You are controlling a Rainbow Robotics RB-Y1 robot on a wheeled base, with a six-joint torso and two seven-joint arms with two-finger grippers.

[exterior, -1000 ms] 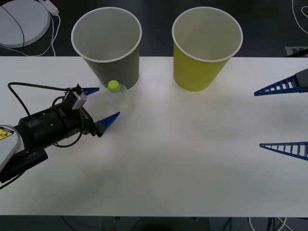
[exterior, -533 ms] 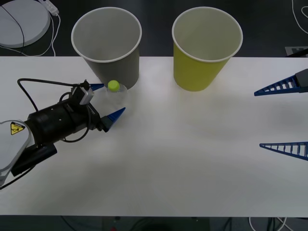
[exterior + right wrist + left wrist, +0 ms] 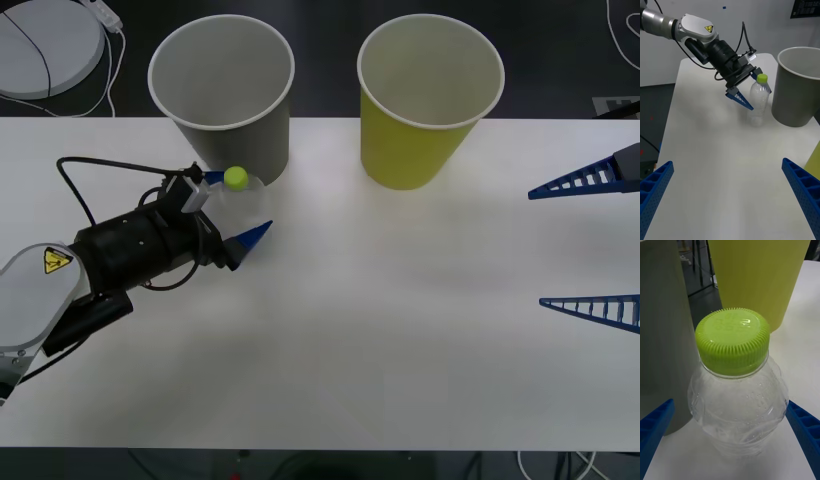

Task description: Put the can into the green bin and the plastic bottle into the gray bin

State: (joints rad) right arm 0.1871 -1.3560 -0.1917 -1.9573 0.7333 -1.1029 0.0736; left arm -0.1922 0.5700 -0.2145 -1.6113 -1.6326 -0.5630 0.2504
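The plastic bottle, clear with a lime-green cap, stands upright on the white table just in front of the gray bin. My left gripper is open, with one blue finger on each side of the bottle and a gap to both. The green bin stands to the right of the gray one. At the table's right edge my right gripper hangs open with nothing between its fingers, far from the bottle. The can is out of view.
A round white device with a cable lies on the dark floor beyond the table's back left corner. The white table stretches bare between the two arms. A black cable loops over my left wrist.
My left gripper has slid right and forward until its open fingers straddle the bottle. The bottle, both bins and the right arm have stayed still.
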